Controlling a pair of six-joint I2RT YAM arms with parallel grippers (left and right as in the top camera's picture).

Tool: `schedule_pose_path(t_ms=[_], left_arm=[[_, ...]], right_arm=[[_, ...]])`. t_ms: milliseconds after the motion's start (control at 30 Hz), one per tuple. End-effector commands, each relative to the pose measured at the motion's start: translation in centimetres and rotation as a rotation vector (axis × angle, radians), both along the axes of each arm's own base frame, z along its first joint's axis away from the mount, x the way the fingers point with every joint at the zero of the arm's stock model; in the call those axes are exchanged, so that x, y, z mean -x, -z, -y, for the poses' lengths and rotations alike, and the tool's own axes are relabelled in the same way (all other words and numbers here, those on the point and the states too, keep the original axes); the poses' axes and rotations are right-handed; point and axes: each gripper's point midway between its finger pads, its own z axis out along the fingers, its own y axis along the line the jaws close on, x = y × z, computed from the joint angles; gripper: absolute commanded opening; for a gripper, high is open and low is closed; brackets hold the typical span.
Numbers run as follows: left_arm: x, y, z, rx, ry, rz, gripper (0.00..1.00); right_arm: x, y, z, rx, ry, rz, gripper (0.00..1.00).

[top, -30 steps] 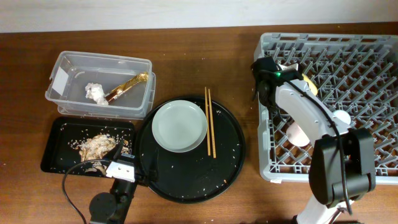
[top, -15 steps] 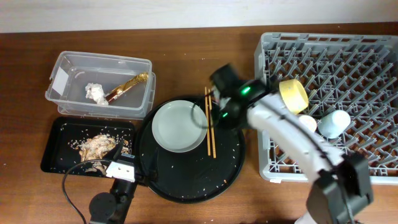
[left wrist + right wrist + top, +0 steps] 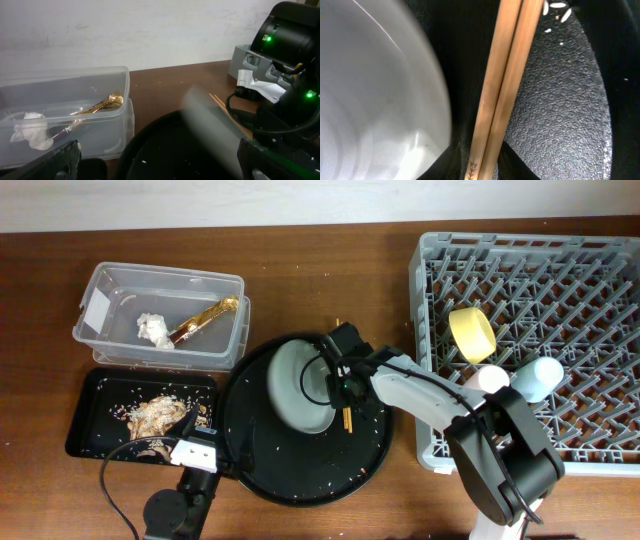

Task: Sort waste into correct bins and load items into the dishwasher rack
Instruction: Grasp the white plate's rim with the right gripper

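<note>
- Hanging low over the round black tray [image 3: 300, 470], the right gripper [image 3: 338, 373] sat right on top of the two chopsticks [image 3: 505, 85].
- From its own camera, the chopsticks lay side by side and touching, running straight through the middle of the view.
- Dark shapes flanked them at the bottom edge. Whether the fingers were pressed onto the wood or merely around it, I could not tell.
- The pale plate [image 3: 295, 385] was just to the left of that gripper on the same tray. Its rim was beside the chopsticks with a thin dark gap between them, and its outline looked smeared.
- A few rice grains lay on the tray just beyond the gripper.
- Well off to the right of the gripper stood the grey rack [image 3: 600, 300]. A yellow bowl [image 3: 472, 334] was tipped on its side among the pegs, with a pink cup [image 3: 488, 379] and a light blue cup [image 3: 541, 374] close together nearer the front.
- The left gripper [image 3: 167, 160] waited at the near edge of the round tray, its fingers [image 3: 57, 160] spread wide apart and holding nothing.
- Ahead of it and to its left was the clear box [image 3: 165, 272], holding the white tissue [image 3: 152, 328] and the gold wrapper [image 3: 205, 318].
- Directly to its left lay the shallow black tray [image 3: 95, 430], with the crumbly food scraps [image 3: 158, 416] heaped at the end nearest that gripper.
</note>
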Motion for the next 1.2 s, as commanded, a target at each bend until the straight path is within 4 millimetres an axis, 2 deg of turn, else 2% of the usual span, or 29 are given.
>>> schedule_pose_path(t_ms=[0, 67, 133, 200, 233, 267, 300, 367, 433, 500, 567, 600, 667, 700, 867, 900, 933, 1067, 1100, 1167], left_arm=[[0.0, 0.2, 0.0, 0.010, 0.004, -0.003, 0.99], [0.0, 0.2, 0.0, 0.010, 0.004, -0.003, 0.99], [0.0, 0.2, 0.0, 0.010, 0.004, -0.003, 0.99], [0.0, 0.2, 0.0, 0.010, 0.005, -0.003, 0.99], [0.0, 0.2, 0.0, 0.010, 0.005, -0.003, 0.99], [0.0, 0.2, 0.0, 0.010, 0.005, -0.003, 0.99], [0.0, 0.2, 0.0, 0.010, 0.005, -0.003, 0.99], [0.0, 0.2, 0.0, 0.011, 0.005, -0.003, 0.99], [0.0, 0.2, 0.0, 0.010, 0.004, -0.003, 0.99], [0.0, 0.2, 0.0, 0.010, 0.005, -0.003, 0.99], [0.0, 0.2, 0.0, 0.010, 0.005, -0.003, 0.99], [0.0, 0.2, 0.0, 0.010, 0.004, -0.003, 0.99], [0.0, 0.2, 0.0, 0.010, 0.004, -0.003, 0.99], [0.0, 0.2, 0.0, 0.010, 0.005, -0.003, 0.99], [0.0, 0.2, 0.0, 0.010, 0.005, -0.003, 0.99], [0.0, 0.2, 0.0, 0.010, 0.005, -0.003, 0.99], [0.0, 0.2, 0.0, 0.010, 0.005, -0.003, 0.99], [0.0, 0.2, 0.0, 0.010, 0.004, -0.003, 0.99], [0.0, 0.2, 0.0, 0.010, 0.005, -0.003, 0.99], [0.0, 0.2, 0.0, 0.010, 0.004, -0.003, 0.99]], right_arm=[[1.1, 0.8, 0.2, -0.007, -0.069, -0.055, 0.27], [1.4, 0.8, 0.3, 0.000, -0.068, -0.068, 0.26], [1.5, 0.6, 0.3, -0.003, -0.070, -0.077, 0.18], [1.2, -0.4, 0.2, -0.002, -0.097, -0.062, 0.24], [1.0, -1.3, -0.1, -0.016, -0.114, -0.051, 0.30], [1.0, -2.2, -0.7, -0.044, -0.147, -0.047, 0.35], [1.0, -3.9, -2.0, -0.105, -0.189, -0.035, 0.37], [0.9, -5.7, -3.1, -0.162, -0.207, -0.024, 0.37], [1.8, -6.4, -4.8, -0.248, -0.231, -0.064, 0.31], [2.2, -5.7, -4.8, -0.229, -0.170, -0.092, 0.31], [2.2, -3.8, -3.3, -0.137, -0.040, -0.105, 0.31], [2.6, -2.6, -2.7, -0.113, 0.015, -0.138, 0.27], [3.9, -1.2, -3.0, -0.130, 0.030, -0.217, 0.21], [4.1, -0.9, -3.0, -0.125, 0.030, -0.224, 0.18], [6.0, -0.9, -4.7, -0.158, 0.097, -0.296, 0.18], [6.6, -0.8, -5.4, -0.154, 0.101, -0.302, 0.27], [6.8, -0.7, -5.6, -0.138, 0.095, -0.288, 0.28], [7.3, 0.6, -4.6, -0.093, 0.215, -0.287, 0.27], [7.5, 1.1, -4.4, -0.094, 0.224, -0.289, 0.24], [7.5, 1.8, -4.3, -0.100, 0.224, -0.276, 0.09]])
